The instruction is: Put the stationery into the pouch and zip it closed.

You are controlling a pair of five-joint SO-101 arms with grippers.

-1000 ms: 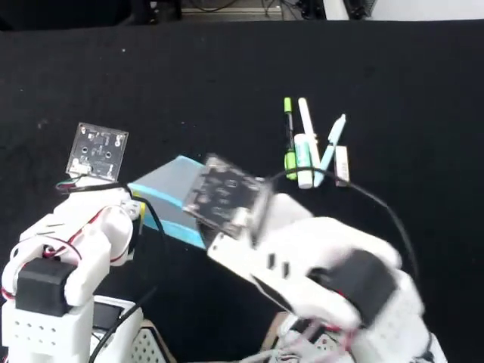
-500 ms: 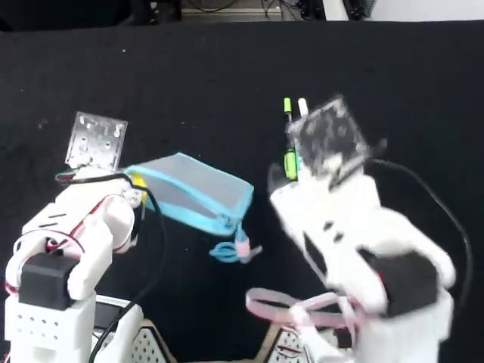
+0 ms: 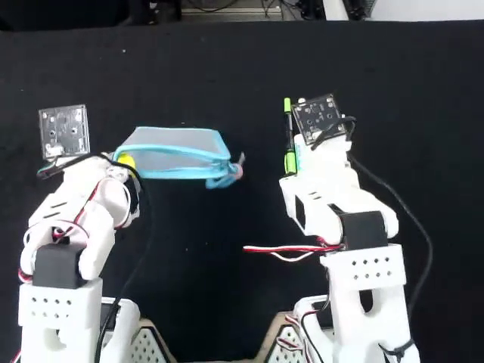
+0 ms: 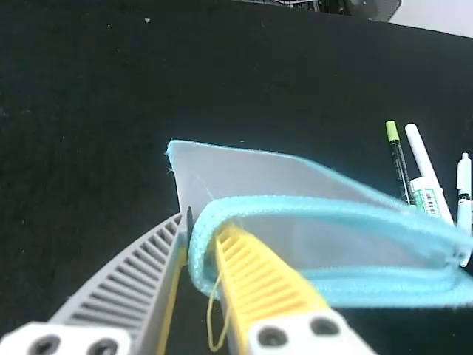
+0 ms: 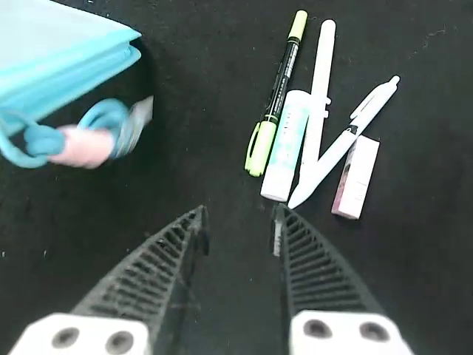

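The light blue pouch (image 3: 178,155) is held up left of centre over the black table, its mouth gaping. My left gripper (image 3: 125,160) is shut on its left end; in the left wrist view the grey and yellow fingers (image 4: 203,225) pinch the pouch's zipper rim (image 4: 295,222). My right gripper (image 5: 238,225) stands open and holds nothing, just short of the stationery: a green pen (image 5: 277,92), a white tube (image 5: 284,144), a white pen (image 5: 319,96), a pale blue pen (image 5: 347,137) and a pink eraser (image 5: 356,177). The pouch's blue loop with its pink tab (image 5: 81,140) hangs off to one side.
The right arm (image 3: 333,197) and its wrist board (image 3: 321,117) cover most of the stationery from above; the green pen (image 3: 288,136) pokes out beside them. Black cloth (image 3: 227,68) lies bare around the pouch and toward the far edge.
The right arm swung away from over the pouch to the right and now sits by the stationery. The left arm turned the pouch and carried it farther back.
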